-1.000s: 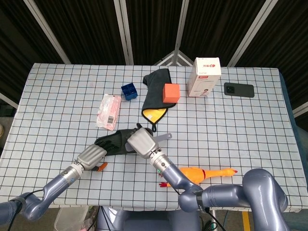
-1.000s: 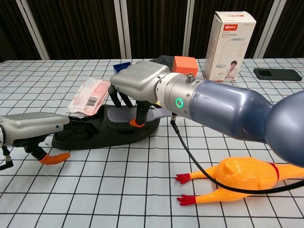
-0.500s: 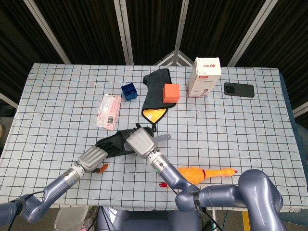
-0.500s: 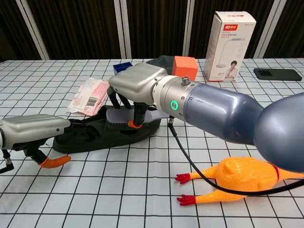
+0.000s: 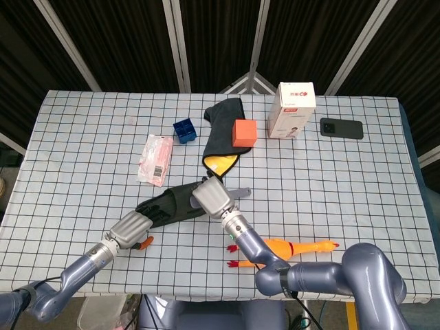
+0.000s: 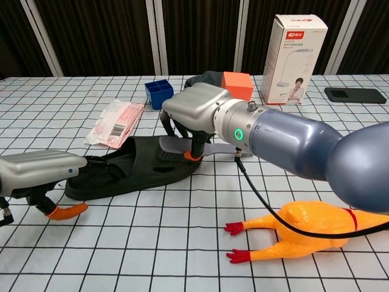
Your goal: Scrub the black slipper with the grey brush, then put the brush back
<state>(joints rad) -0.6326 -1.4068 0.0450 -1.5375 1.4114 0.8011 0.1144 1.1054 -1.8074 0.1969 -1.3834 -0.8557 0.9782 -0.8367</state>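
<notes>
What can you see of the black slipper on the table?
The black slipper is an open-heeled slide of matte, rubbery-looking material with a broad smooth strap. It lies flat, sole down, on the checked tablecloth. The left hand reaches onto its heel end; the right hand presses the grey brush onto its strap.

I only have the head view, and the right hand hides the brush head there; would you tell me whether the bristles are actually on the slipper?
Observer: Yes. The chest view shows the grey brush under the right hand, with its dark bristles down on the strap of the black slipper and its handle pointing away to the right.
Operator: Thank you. Is the left hand steadying the slipper?
Observer: From the chest view, the left hand reaches its dark fingers onto the heel end of the slipper. I cannot tell whether they grip it. Its orange tip hangs off the slipper, low over the tablecloth.
</notes>
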